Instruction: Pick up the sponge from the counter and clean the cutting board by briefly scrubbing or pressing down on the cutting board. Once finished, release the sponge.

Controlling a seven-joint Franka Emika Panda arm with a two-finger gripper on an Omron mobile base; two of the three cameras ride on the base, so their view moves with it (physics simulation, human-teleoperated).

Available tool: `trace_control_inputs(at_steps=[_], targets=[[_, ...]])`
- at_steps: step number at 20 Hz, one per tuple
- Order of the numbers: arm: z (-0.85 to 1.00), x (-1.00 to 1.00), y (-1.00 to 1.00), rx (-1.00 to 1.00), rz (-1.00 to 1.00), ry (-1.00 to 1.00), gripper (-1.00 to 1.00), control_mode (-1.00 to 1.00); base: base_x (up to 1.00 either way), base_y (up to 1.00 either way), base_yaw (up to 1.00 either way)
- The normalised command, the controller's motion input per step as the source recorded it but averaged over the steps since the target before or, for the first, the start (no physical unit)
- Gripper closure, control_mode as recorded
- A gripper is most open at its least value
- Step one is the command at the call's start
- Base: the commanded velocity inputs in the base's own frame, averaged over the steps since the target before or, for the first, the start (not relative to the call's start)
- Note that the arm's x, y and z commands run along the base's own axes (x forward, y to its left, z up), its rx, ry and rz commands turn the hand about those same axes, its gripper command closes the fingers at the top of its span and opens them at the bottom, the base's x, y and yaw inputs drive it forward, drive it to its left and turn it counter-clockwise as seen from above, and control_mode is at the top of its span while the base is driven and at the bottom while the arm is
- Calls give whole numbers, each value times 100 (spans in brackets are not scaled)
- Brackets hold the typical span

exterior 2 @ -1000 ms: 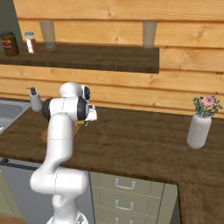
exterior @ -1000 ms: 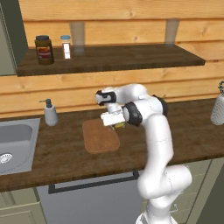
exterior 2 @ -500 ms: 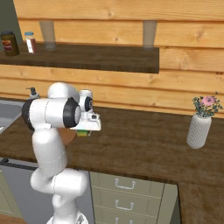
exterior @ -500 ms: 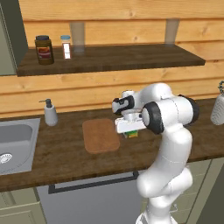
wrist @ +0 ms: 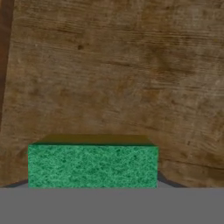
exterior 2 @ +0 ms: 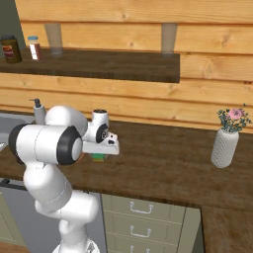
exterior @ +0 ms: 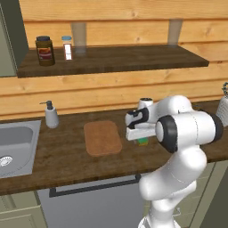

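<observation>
Above counter [exterior: 67, 162], right of cutting board [exterior: 103, 137]: end effector [exterior: 142, 141] pinching sponge [wrist: 92, 166], raised.

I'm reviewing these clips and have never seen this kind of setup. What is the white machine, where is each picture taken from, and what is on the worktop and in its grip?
These are rendered pictures of a kitchen. The white machine is a robot arm on a driving base. Two pictures come from cameras behind it, left and right; the third looks along its hand. The hand is shut on a green sponge, held above the dark wooden counter. To its left lies a cutting board, then a soap dispenser and a steel sink. A vase of flowers stands at the right, and jars sit on the wall shelf.
</observation>
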Motion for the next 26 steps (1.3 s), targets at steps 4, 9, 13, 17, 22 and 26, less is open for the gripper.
trace_control_inputs(at_steps=[4,9,13,17,22,26], targets=[[10,65,0,0,0,0,100,-100,0,0,0],[4,26,0,0,0,0,100,-100,0,0,0],[0,4,3,0,0,-2,-100,-100,0,0,0],[0,2,2,0,0,-2,-100,-100,0,0,0],[0,1,1,0,0,-1,-100,-100,0,0,0],[0,0,0,0,0,0,-100,-100,0,0,0]])
